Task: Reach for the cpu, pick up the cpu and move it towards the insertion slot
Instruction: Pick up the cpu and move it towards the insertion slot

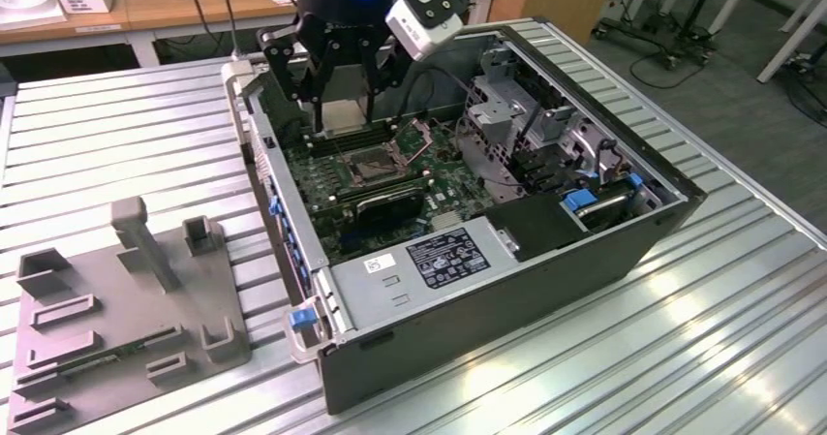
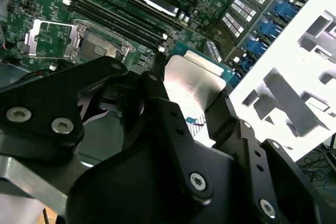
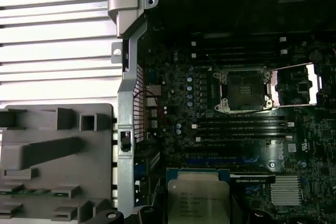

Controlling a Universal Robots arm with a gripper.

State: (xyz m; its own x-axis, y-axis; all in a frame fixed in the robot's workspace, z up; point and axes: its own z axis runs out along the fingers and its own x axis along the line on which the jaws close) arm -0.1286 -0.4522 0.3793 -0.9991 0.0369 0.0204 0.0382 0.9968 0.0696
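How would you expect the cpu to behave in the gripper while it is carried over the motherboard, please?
The cpu looks like a thin, flat metal-faced square, so it is probably stiff and light. Its thin edges may be slippery where the gripper holds it. Being so thin, it could twist if bumped against the insertion slot.

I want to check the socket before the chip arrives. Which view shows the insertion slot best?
The first wrist view: the insertion slot faces the camera, open and unobstructed, bracket swung aside. The exterior view shows it small, beneath the gripper holding the cpu. The second wrist view shows it obliquely, partly behind the jaws.
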